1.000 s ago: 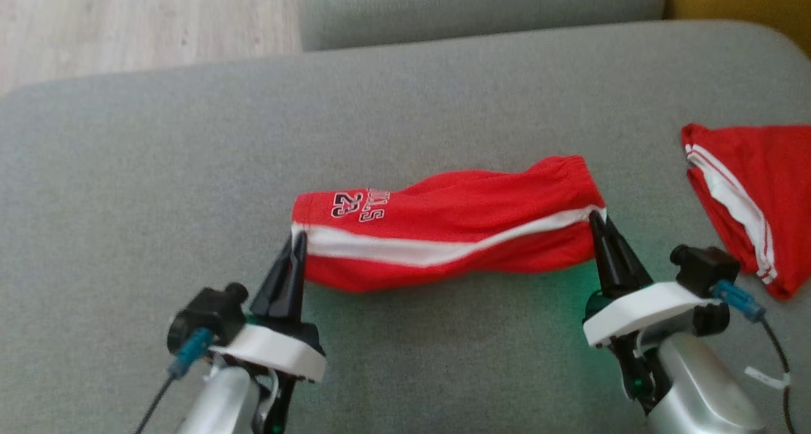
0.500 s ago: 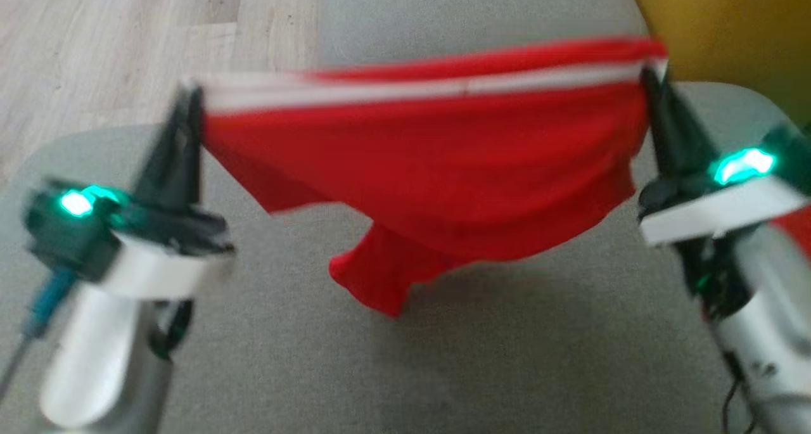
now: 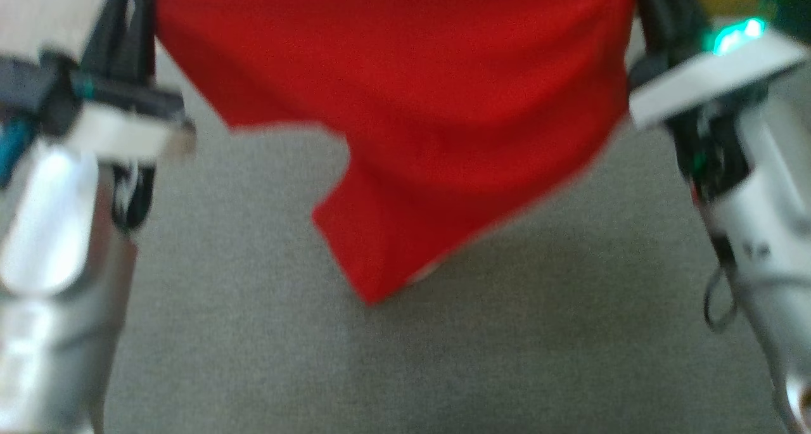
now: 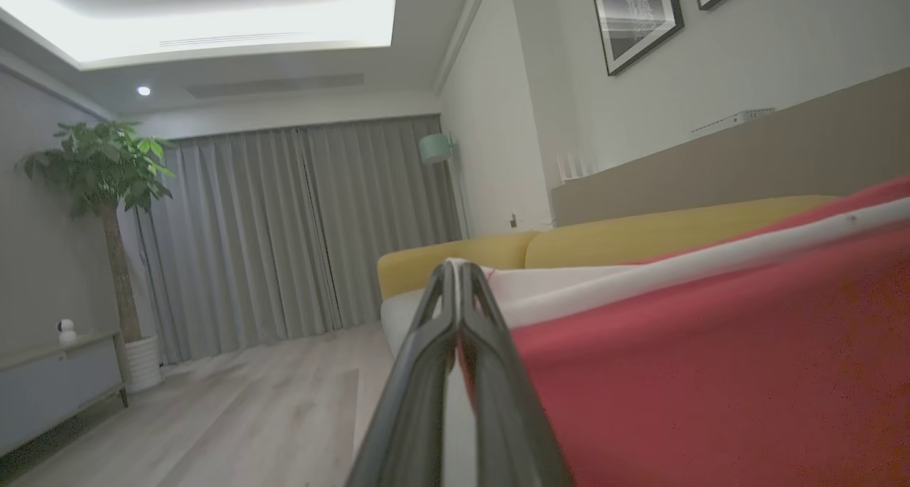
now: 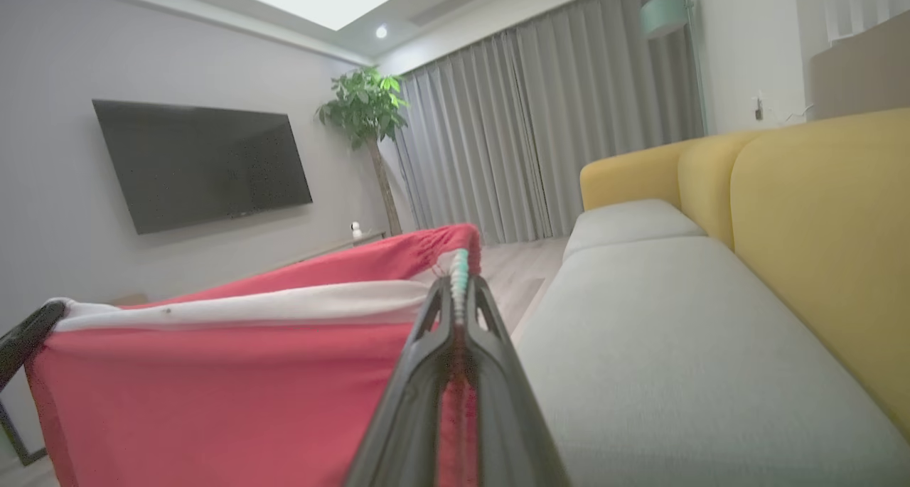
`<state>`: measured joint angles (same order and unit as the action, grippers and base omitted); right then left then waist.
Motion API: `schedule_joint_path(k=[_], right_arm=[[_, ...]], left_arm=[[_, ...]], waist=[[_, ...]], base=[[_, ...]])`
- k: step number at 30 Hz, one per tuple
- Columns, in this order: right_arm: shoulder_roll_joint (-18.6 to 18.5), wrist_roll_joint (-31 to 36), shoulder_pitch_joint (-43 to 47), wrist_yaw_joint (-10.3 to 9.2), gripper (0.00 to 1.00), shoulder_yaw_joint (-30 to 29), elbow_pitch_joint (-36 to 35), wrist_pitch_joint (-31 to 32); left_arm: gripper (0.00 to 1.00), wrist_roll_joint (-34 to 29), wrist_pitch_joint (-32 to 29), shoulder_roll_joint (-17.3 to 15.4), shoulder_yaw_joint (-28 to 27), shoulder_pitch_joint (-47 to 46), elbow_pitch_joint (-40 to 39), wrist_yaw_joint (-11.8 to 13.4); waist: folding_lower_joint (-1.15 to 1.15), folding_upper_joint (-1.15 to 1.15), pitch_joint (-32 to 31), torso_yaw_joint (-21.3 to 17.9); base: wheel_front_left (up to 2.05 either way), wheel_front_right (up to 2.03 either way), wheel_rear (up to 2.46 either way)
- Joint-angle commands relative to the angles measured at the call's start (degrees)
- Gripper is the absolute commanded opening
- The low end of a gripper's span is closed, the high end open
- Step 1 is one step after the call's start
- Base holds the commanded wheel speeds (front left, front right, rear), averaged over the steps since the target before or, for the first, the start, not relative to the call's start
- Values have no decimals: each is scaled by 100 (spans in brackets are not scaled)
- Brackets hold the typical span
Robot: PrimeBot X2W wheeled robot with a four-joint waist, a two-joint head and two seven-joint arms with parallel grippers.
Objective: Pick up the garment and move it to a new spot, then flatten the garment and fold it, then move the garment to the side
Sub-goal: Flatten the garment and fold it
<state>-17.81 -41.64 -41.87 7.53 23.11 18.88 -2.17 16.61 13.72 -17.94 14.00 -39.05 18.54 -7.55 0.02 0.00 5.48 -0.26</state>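
The garment (image 3: 405, 104) is a pair of red shorts with a white side stripe, hanging in the air above the grey cushion (image 3: 405, 358), stretched between my two grippers. In the left wrist view my left gripper (image 4: 455, 265) is shut on the garment's (image 4: 711, 373) striped corner. The right wrist view has my right gripper (image 5: 458, 259) shut on the garment's (image 5: 234, 394) gathered waistband end. In the head view one loose leg end droops to a point low in the middle. The fingertips there are cut off by the top edge.
The grey seat cushion (image 5: 661, 359) spreads under the hanging cloth, with a yellow backrest (image 5: 825, 245) along one side. Beyond it lie a wood floor (image 4: 234, 416), curtains, a potted plant (image 4: 99, 181) and a wall television (image 5: 199, 163).
Both grippers have lifted the garment off the cushion, where it lay a second ago; it now hangs stretched between them. The head view has shifted as well.
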Motion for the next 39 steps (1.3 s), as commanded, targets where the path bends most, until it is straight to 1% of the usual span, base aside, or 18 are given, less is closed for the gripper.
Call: schedule_joint_path(k=[1,4,7,9,11,14,19,22,23,24,28,31,35,39], right_arm=[[104,65,-554,-4,0,-16,41,-229],[304,268,-1353,-4,0,-105,658,-818],[362,504,-1960,-4,0,-129,1090,-1170],[379,544,-2072,-4,0,-116,1291,-1246],[383,532,-1925,-4,0,-16,1431,-1271],[338,440,-1344,-4,0,236,1518,-1279],[272,144,124,-4,0,655,1540,-1281],[278,-73,1000,-4,0,752,1488,-1282],[251,-194,1540,-4,0,727,1386,-1282],[245,-269,1793,-4,0,732,1324,-1282],[206,-494,2660,-4,0,481,1014,-1282],[132,-570,3169,-4,0,482,766,-1282],[-42,-678,3651,-4,0,628,492,-1282],[-182,-782,3881,-4,0,815,317,-1282]], left_arm=[[0,-103,56,-152,-217,-662,8,89],[0,-403,118,-76,-250,-1341,208,257],[0,-625,125,72,-359,-1750,-159,316],[0,-729,126,184,-417,-1722,-406,313],[0,-748,126,308,-490,-1442,-564,293],[0,-708,127,512,-594,-686,-651,238],[0,-589,127,950,-787,1055,-514,142],[0,-524,127,1194,-929,1976,-357,89],[0,-510,128,1316,-956,2479,-282,60],[0,-501,128,1362,-996,2695,-285,52],[0,-529,128,1464,-1015,3469,-337,27],[0,-499,128,1489,-1073,3949,-404,19],[0,-524,128,1501,-1085,4399,-541,12],[0,-461,128,1503,-1017,4600,-668,10]], waist=[[-2,0,416,74],[-2,0,653,124],[-2,0,791,189],[-2,0,814,229],[-2,0,798,251],[-2,0,726,254],[-2,0,538,195],[-2,0,374,170],[-2,0,222,176],[-2,0,141,178],[-2,0,-219,186],[-2,0,-460,146],[-2,0,-626,117],[-2,0,-668,92]], base=[[0,0,0],[0,0,0],[0,0,0],[0,0,0],[0,0,0],[0,0,0],[0,0,0],[0,0,0],[0,0,0],[0,0,0],[0,0,0],[0,0,0],[0,0,0],[0,0,0]])
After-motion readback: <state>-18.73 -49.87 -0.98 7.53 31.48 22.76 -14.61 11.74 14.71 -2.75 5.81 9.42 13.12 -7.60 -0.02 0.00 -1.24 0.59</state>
